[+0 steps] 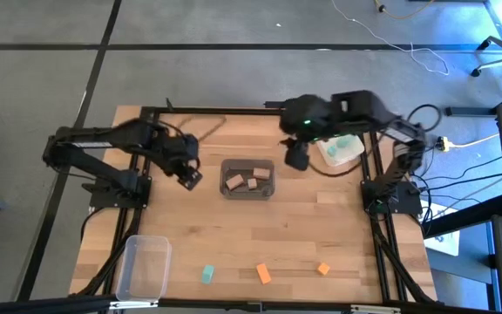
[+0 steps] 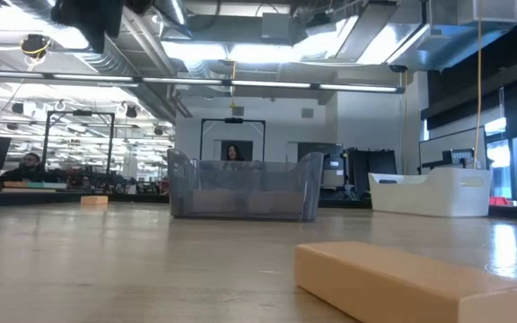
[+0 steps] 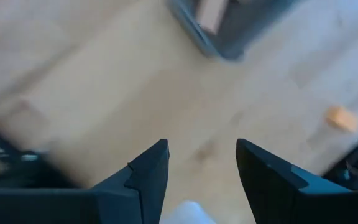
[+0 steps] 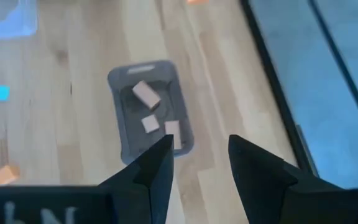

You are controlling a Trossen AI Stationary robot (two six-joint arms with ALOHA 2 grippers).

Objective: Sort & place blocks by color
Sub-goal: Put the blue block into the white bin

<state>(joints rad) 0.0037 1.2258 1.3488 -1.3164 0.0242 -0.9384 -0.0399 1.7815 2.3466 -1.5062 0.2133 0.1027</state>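
Clear plastic bin (image 1: 143, 265), empty, at 7 o'clock on the pale plank table (image 1: 303, 235). Left gripper (image 1: 190, 177) hovers at 9 o'clock of the dark grey bin (image 1: 247, 178), fingers apart, nothing held. The grey bin sits mid-table with three tan bare-wood blocks (image 1: 244, 181), small matte cuboids. Along the 6 o'clock edge: teal block (image 1: 207, 275), orange block (image 1: 263, 274), smaller orange block (image 1: 323, 269), well apart. Right gripper (image 1: 296, 157) at 2 o'clock of the grey bin, fingers apart, empty. White bin (image 1: 338, 150) at 2 o'clock holds teal pieces.
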